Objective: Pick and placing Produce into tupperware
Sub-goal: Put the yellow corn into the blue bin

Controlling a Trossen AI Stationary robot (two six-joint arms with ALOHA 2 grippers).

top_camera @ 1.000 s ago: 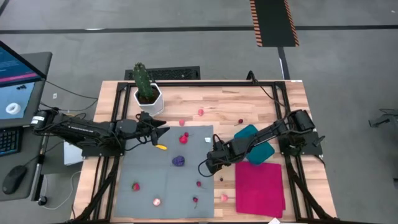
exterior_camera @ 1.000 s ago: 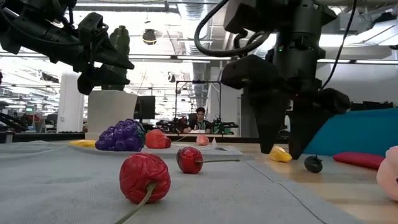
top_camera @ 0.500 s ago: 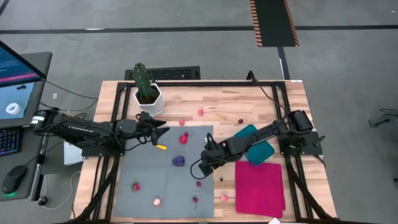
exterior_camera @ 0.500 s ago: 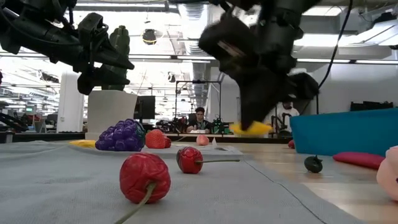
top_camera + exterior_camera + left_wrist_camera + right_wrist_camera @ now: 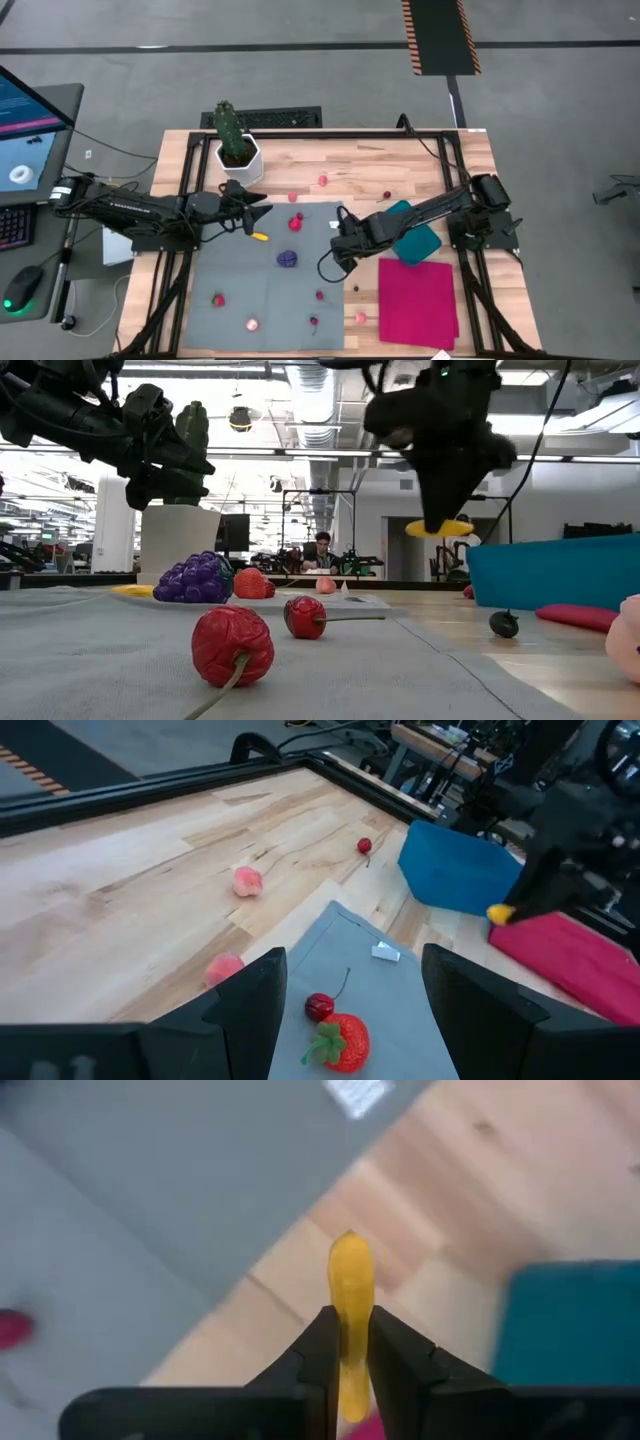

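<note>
My right gripper [image 5: 437, 518] hangs above the wood beside the grey mat [image 5: 250, 290], shut on a small yellow produce piece [image 5: 350, 1285]. The teal tupperware [image 5: 414, 233] stands on the table to its right, partly under the right arm. On the mat lie purple grapes [image 5: 288, 258], a red strawberry [image 5: 297, 222], a second yellow piece [image 5: 258, 237] and several red and pink pieces. My left gripper [image 5: 355, 960] waits open above the mat's far left corner, touching nothing. My right gripper pinches the yellow piece [image 5: 347, 1330] between its two fingers, which come from above and point down. The piece's ends [image 5: 440, 528] stick out level past the fingertips on both sides. It is lifted clear of the table.
A cactus [image 5: 229, 125] in a white pot [image 5: 239, 160] stands at the far left. A magenta cloth [image 5: 418, 300] lies in front of the tub. Pink and red pieces [image 5: 323, 181] lie on the bare wood at the back. A black frame rail edges the table.
My right gripper has shut on the yellow piece that lay on the wood beside the mat and has risen with it, rolling its wrist. The piece is now lifted well clear of the table.
</note>
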